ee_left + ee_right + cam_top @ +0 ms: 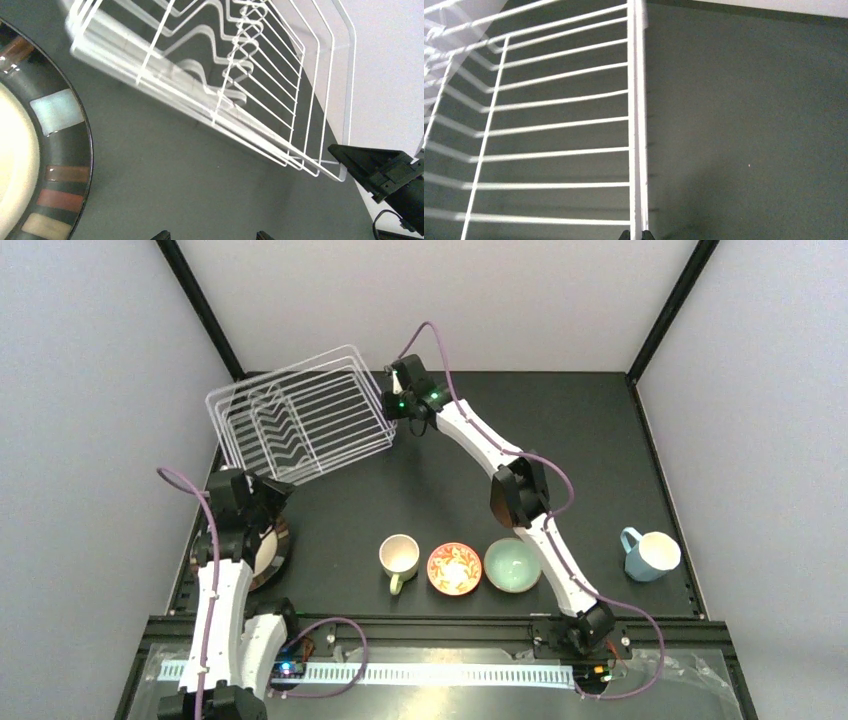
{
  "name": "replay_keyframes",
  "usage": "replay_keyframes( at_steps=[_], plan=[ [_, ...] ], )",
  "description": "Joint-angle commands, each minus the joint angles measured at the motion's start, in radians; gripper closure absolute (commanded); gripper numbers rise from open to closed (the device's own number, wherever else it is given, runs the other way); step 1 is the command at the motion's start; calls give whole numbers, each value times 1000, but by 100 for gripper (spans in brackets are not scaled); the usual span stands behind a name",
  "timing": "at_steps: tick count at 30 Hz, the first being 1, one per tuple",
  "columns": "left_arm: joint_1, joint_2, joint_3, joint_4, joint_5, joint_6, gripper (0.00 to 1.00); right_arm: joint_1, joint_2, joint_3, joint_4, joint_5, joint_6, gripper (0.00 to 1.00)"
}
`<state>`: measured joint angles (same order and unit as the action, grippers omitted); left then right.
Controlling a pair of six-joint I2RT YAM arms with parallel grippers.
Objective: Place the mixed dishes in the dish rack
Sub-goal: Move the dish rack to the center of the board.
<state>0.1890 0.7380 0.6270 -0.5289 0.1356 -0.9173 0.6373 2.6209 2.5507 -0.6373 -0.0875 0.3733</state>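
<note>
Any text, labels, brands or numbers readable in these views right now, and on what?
None readable in any view.
The dish rack, cream mug, mint bowl and blue mug: no lettering.
The red-orange bowl and striped-rim plate: pattern only.

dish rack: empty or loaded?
Empty: the dish rack shows only bare wires; the cream mug, red-orange bowl and mint bowl sit on the table.
</note>
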Motion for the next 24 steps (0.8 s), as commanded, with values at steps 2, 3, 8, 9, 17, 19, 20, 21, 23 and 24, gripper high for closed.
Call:
replay_keyframes(
  at_steps=[2, 3, 8, 9, 17, 19, 20, 21, 23, 24],
  plan=[
    [-3, -8, -13, 27, 16, -13, 1, -25, -8, -49, -74, 61, -69, 100],
    [-4, -7, -14, 32, 17, -15, 1, -31, -23, -66, -73, 73, -63, 100],
    [-4, 14, -15, 49, 18, -12, 1, -77, -69, -104, -75, 72, 1, 100],
    [-4, 20, -15, 51, 17, -9, 1, -83, -74, -104, -76, 73, 16, 100],
    [-4, 63, 26, 40, -8, 39, 1, -113, -117, -130, -79, 153, 94, 100],
    [-4, 69, 27, 41, -11, 43, 1, -123, -134, -151, -78, 164, 99, 100],
    [-4, 71, 27, 41, -13, 42, 1, -129, -143, -165, -78, 169, 100, 100],
    [-3, 74, 27, 43, -14, 43, 1, -136, -155, -180, -77, 173, 100, 100],
    [-4, 87, 28, 48, -20, 45, 1, -153, -179, -216, -75, 180, 98, 100],
    [-5, 95, 30, 51, -24, 47, 1, -162, -194, -233, -75, 186, 94, 100]
  ],
)
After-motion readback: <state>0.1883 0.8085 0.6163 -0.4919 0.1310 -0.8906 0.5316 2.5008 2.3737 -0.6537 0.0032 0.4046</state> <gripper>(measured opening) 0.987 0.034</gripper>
